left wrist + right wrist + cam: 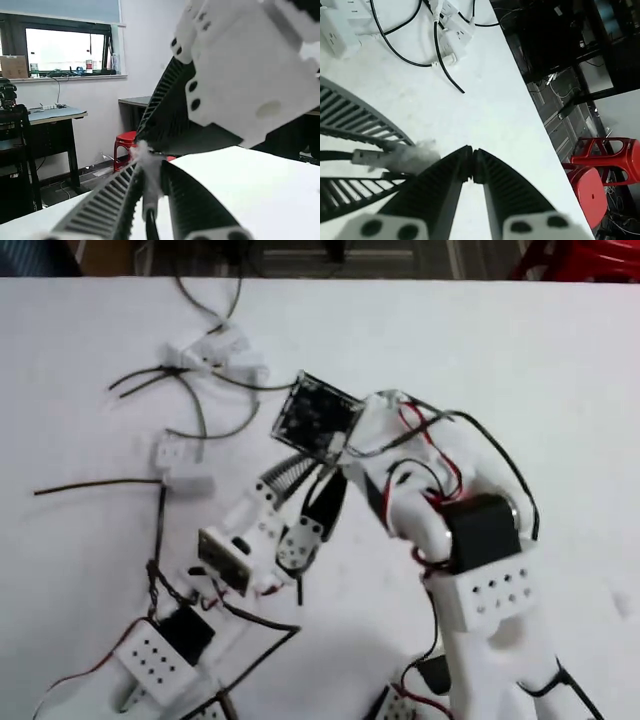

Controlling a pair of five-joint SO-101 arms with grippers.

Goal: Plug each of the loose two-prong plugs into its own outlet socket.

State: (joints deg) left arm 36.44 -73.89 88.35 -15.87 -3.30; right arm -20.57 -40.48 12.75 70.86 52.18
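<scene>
Left wrist view: left pincer (149, 172) clamped on white plug (146, 156) over worktop (260, 185); right arm housing (240, 75) crosses just above. Right wrist view: right pincer (471, 160) closed, empty, just beside plug. High view: outlet socket (213, 350), second outlet socket (180, 458), black cables (200, 420) between; both apart from the pincers.
</scene>
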